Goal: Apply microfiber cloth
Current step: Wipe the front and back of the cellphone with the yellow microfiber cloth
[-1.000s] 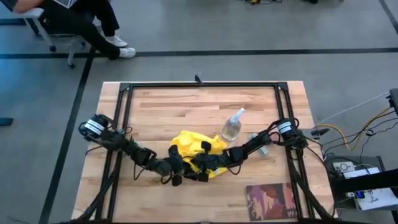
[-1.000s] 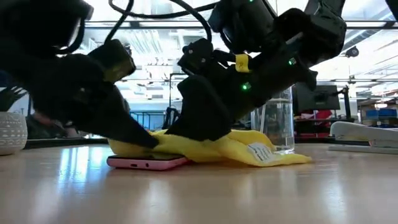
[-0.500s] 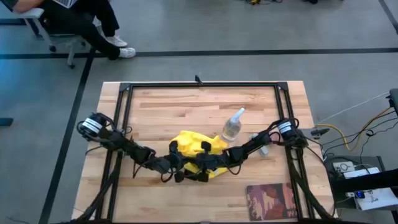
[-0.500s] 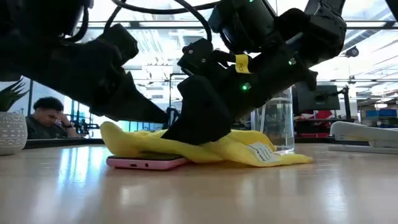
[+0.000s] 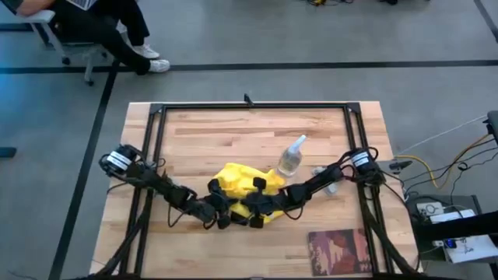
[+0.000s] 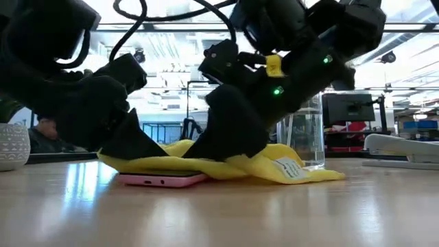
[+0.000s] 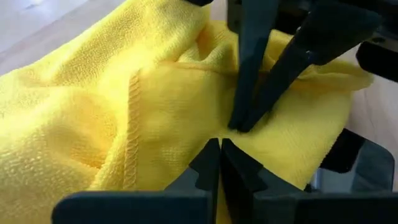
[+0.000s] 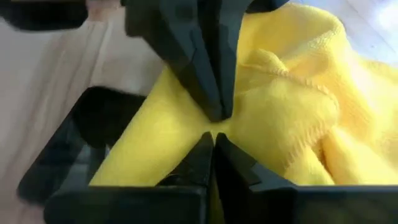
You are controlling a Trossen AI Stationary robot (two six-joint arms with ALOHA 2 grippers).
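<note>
The yellow microfiber cloth (image 5: 240, 185) lies crumpled near the table's middle. Its near part is draped over a phone with a pink edge (image 6: 163, 180) and a black screen (image 8: 74, 149), which lies flat on the wood. My left gripper (image 7: 219, 152) and my right gripper (image 8: 212, 146) are both shut. They meet tip to tip on the cloth over the phone, the left (image 5: 226, 216) coming from the table's left and the right (image 5: 247, 215) from its right. Most of the phone is hidden by cloth and arms. My left gripper presses its shut fingertips down on the cloth's near part (image 7: 186, 140), slanting down from the table's left. The cloth lies slack over the phone beneath them. No cloth shows between the fingers. My right gripper presses its shut fingertips on the same part of the cloth (image 8: 177, 134), slanting down from the table's right, just opposite the left fingertips (image 8: 211, 99). The cloth lies in folds on the phone there.
A clear spray bottle (image 5: 290, 159) stands just beyond the cloth to the right. A grey-white object (image 6: 405, 147) lies near the right arm and a printed booklet (image 5: 338, 250) at the near right corner. A white pot (image 6: 14, 145) stands at the left. A person sits beyond the far left corner.
My left gripper rose a little off the cloth, then came down on it again. The cloth's left edge lifted with it and now lies farther toward the table's left, over the phone. My right gripper has stayed pressed in place.
</note>
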